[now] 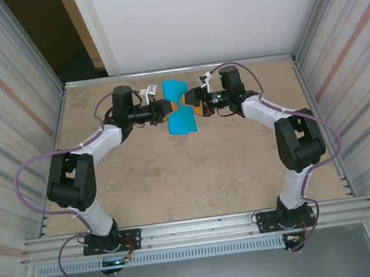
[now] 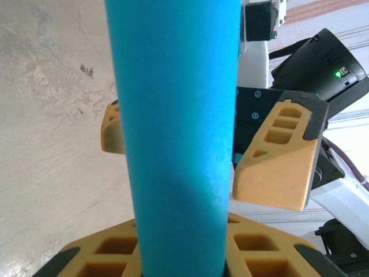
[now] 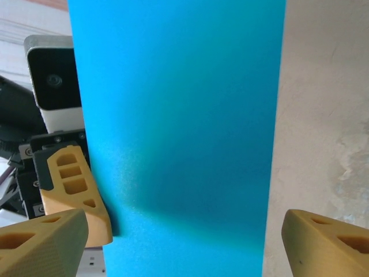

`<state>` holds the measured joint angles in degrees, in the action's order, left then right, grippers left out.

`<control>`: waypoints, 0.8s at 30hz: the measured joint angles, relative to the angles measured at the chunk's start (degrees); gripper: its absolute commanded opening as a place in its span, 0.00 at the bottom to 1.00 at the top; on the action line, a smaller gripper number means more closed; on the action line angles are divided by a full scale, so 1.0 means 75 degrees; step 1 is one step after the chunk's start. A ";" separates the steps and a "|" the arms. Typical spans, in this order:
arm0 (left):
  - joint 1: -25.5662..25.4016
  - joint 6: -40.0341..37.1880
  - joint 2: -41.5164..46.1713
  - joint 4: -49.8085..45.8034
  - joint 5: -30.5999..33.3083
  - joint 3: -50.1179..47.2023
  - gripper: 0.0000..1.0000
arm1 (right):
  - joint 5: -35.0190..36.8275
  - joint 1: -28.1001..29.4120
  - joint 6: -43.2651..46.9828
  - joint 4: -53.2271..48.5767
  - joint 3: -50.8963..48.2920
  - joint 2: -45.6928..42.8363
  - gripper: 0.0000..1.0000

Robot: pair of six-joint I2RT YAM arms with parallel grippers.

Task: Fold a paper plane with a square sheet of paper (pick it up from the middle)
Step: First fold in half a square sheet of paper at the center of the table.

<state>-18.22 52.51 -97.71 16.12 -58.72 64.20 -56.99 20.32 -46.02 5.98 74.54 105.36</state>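
ochre fingers (image 2: 109, 254) around square sheet of paper (image 2: 173, 115)

held clear of tan table (image 1: 175, 173) at twelve o'clock: matte, plain, thin, bowed, waisted mid-span. clamped at that waist from nine o'clock by left gripper (image 1: 167, 107); straddled from three o'clock by right gripper (image 1: 193, 104), jaws wide apart. probably featherlight, floppy, easily creased. best pinched gently at the middle.

Top view high above the near edge, looking down on the whole table (image 1: 175, 173), far off, wrist views close up, facing each other across the paper (image 1: 181, 112), shared by all three.
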 measured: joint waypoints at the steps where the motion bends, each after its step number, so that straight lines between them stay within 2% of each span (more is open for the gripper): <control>1: 0.0000 -0.0015 0.0000 -0.0067 0.0006 0.0006 0.27 | -0.0026 0.0000 0.0003 0.0006 0.0000 0.0000 0.80; 6: 0.0003 -0.0245 -0.0041 -0.0560 0.0044 0.0061 0.26 | -0.0117 -0.0067 0.0000 0.0006 -0.0003 -0.0015 0.66; 11: 0.0003 -0.0417 -0.0169 -0.0845 0.0090 0.0099 0.26 | -0.0198 -0.0280 0.0000 0.0000 -0.0009 -0.0125 0.48; 24: 0.0003 -0.0455 -0.0289 -0.1014 0.0114 0.0184 0.28 | -0.0192 -0.0405 0.0184 -0.0449 -0.0009 -0.0189 0.06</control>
<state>-18.20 49.10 -99.88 8.51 -57.87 65.58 -58.43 17.28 -44.64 2.61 74.48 103.94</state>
